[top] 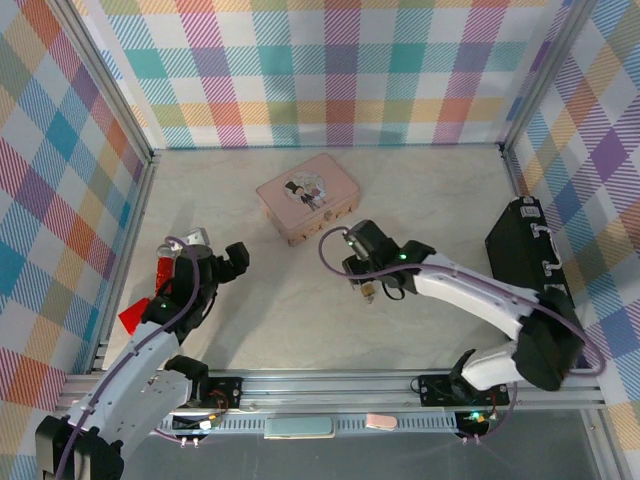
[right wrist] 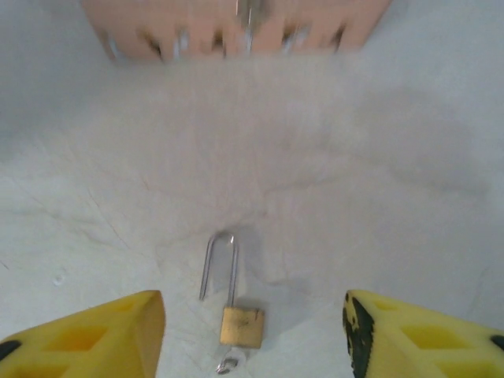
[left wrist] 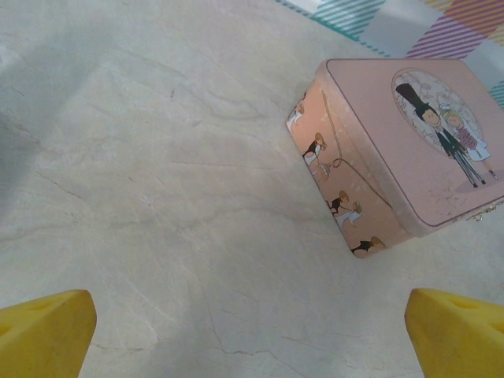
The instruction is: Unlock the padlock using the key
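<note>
Likely light, stiff, slick padlock [right wrist: 240, 326]; grip brass body sides. R gripper [right wrist: 252, 305] open well above it, empty; L gripper [left wrist: 250, 309] wide open, empty.

Pale, marble-veined counter [top: 300, 320] is flat and matte, enclosed on three sides by upright panels in pastel plaid: back wall [top: 330, 70], left wall [top: 55, 190], right wall [top: 595, 140]. Silver aluminium posts [top: 108, 80] stand at both rear corners. A silver aluminium rail [top: 330, 384] runs along the near edge. Lighting even; shadows soft, faint.
</note>
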